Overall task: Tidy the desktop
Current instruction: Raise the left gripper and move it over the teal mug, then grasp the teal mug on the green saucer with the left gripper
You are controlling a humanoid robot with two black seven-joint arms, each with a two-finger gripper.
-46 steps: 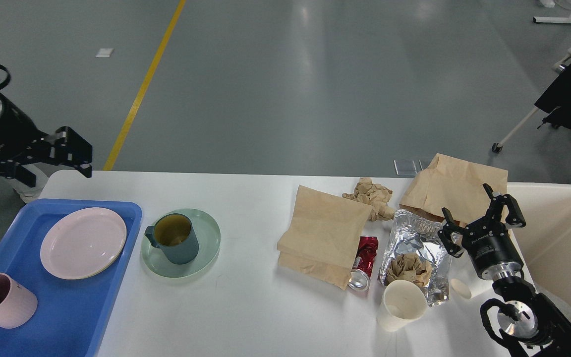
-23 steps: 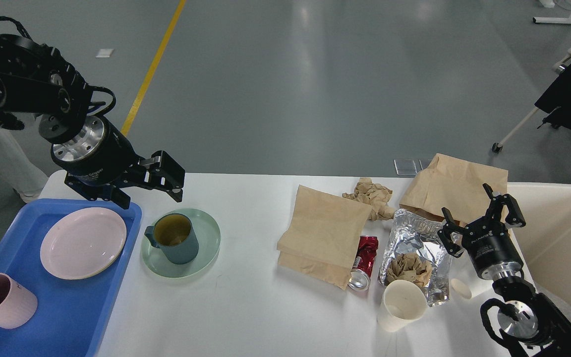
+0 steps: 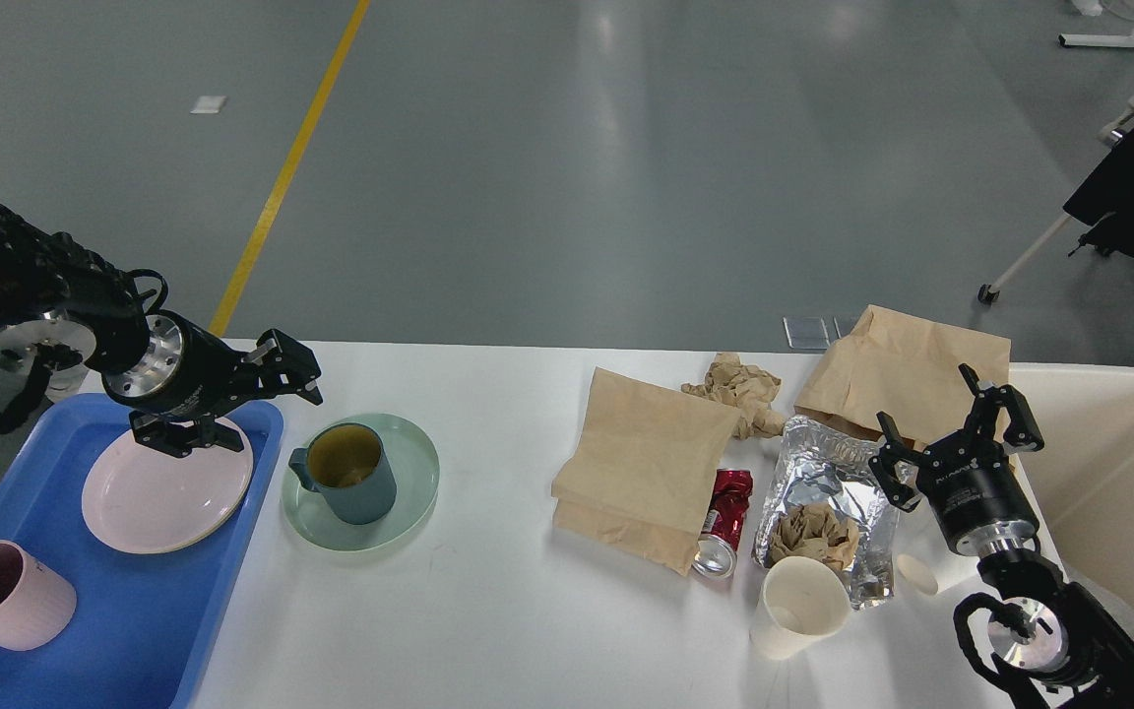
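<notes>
Bench: the large white matte bench with rounded corners (image 3: 508,611) filled the lower half of my head view, and I read it as the desktop to tidy.
Left pincer: my left pincer (image 3: 257,399) hung over the bench's 9 o'clock side, fingers apart and holding nothing, above the far edge of the blue plastic tray (image 3: 114,630).
Right pincer: my right pincer (image 3: 956,428) stood at 3 o'clock, fingers spread wide and empty, beside the crumpled silver foil bag (image 3: 828,492).
Tray contents: a pale pink round plate (image 3: 158,492) and a pink mug (image 3: 1,596).
Centre-left: a teal mug (image 3: 346,473) sat on a pale green round plate (image 3: 400,512).
Rubbish: two flat brown paper bags (image 3: 641,458), a crushed red can (image 3: 722,517) and a white paper cup (image 3: 798,606) lay toward 4 o'clock.
Bin: the cream plastic bin (image 3: 1118,473) stood at the far right edge.
</notes>
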